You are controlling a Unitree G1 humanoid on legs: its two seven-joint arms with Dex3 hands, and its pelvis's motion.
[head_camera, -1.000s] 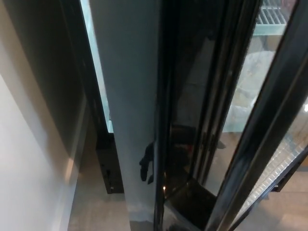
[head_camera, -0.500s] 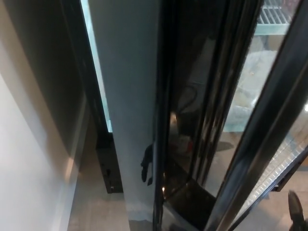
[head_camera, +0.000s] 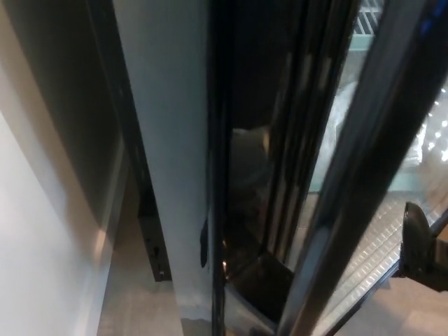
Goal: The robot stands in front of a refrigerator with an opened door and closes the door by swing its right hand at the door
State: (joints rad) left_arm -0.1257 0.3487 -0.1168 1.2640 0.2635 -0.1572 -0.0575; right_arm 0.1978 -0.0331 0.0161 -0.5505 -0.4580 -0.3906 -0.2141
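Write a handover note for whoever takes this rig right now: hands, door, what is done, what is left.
Right hand: low at the picture's right edge, by the door; fingers unclear, contact unclear.
Left hand: not in view.
Door: open, its dark frame running slantwise across the fridge front; a shelf shows through the glass.
Done: right hand brought up to the door.
Left: swing the right hand against the door until it is fully open.
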